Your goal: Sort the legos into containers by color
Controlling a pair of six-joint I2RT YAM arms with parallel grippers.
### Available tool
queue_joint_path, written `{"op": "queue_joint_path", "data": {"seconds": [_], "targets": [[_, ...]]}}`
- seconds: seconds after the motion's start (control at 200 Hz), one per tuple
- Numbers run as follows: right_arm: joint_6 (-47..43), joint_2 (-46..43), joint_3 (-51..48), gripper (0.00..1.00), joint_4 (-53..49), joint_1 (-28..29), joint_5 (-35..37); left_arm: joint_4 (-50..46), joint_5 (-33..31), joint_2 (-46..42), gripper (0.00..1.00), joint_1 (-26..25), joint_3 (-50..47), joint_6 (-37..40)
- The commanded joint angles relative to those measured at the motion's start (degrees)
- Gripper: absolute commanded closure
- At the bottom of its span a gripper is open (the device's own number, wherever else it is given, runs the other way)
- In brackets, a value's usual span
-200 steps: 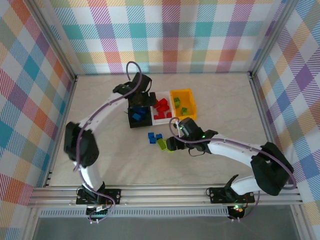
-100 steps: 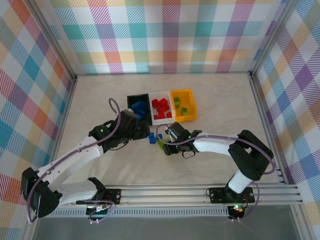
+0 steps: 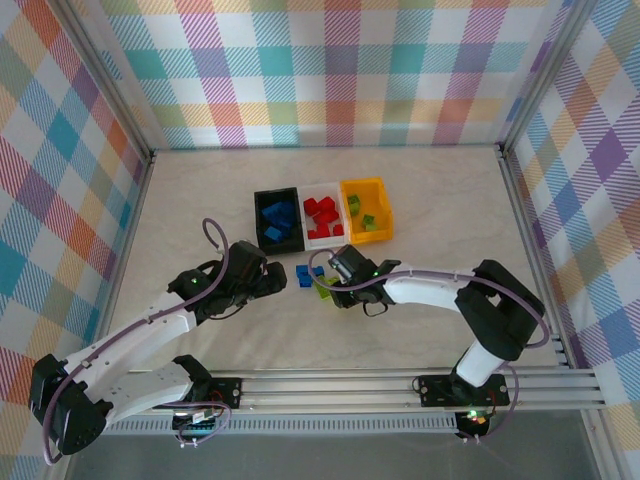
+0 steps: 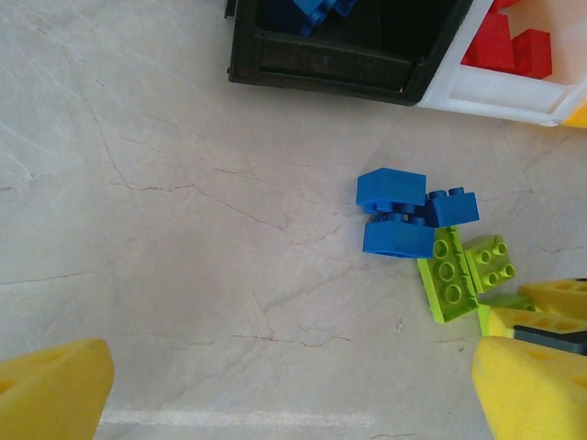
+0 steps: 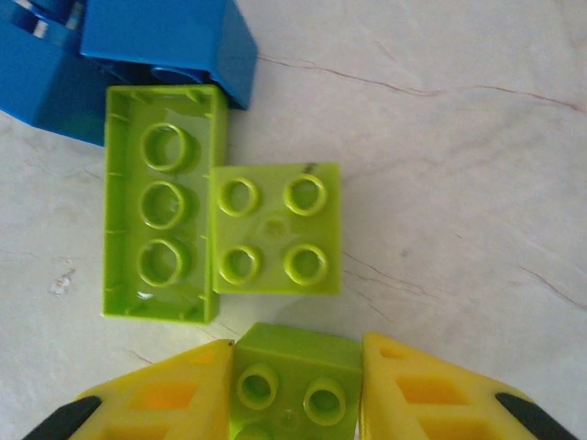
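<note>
Right gripper [image 5: 295, 378] pinches 1 lime brick [image 5: 295, 357], just beside 2 loose lime bricks [image 5: 160, 243] and 3 blue bricks [image 4: 397, 238] on the table [image 4: 183, 275], near the white bin [image 3: 326, 243]. Left gripper [image 4: 293, 390] fingers spread wide, left of them.

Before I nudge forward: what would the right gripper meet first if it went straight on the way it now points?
Probably the table top, just under the held lime brick in the right gripper. Height above the table is unclear.
</note>
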Motion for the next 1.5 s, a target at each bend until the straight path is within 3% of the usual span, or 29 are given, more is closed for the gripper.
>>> {"op": "queue_joint_path", "data": {"seconds": [0.0,0.15,0.29,0.485,0.735,0.86,1.0,1.495], "targets": [[-0.61,-5.24,-1.31,0.68,-2.98,-0.31,2.76,0.45,0.10,0.85,0.00,-0.48,0.60,1.16],[-1.67,-11.20,0.16,0.68,-4.54,-3.07,2.77,0.92,1.15,3.01,0.00,-0.48,0.72,1.85],[-4.99,-10.98,6.23,0.68,-4.89,-10.22,1.69,2.31,2.43,3.96,0.00,-0.49,-0.05,2.15],[-7.59,1.29,21.43,0.67,-5.05,-19.46,-0.16,2.24,3.78,6.40,0.00,-0.44,-0.73,1.79],[-5.00,17.81,38.94,0.63,-9.26,-23.99,-1.42,4.07,4.76,7.79,0.00,-0.56,-1.48,1.38],[-3.49,20.02,42.55,0.46,-9.64,-24.40,-2.74,5.49,5.48,10.86,0.00,-0.57,-0.36,2.36],[-3.54,16.91,42.44,0.36,-9.23,-24.31,-4.57,8.04,6.87,15.17,0.00,-0.57,1.69,3.67],[-2.44,-9.41,11.75,0.35,-0.52,-20.53,-7.26,15.25,9.97,38.17,0.28,-0.65,13.42,7.19]]}}
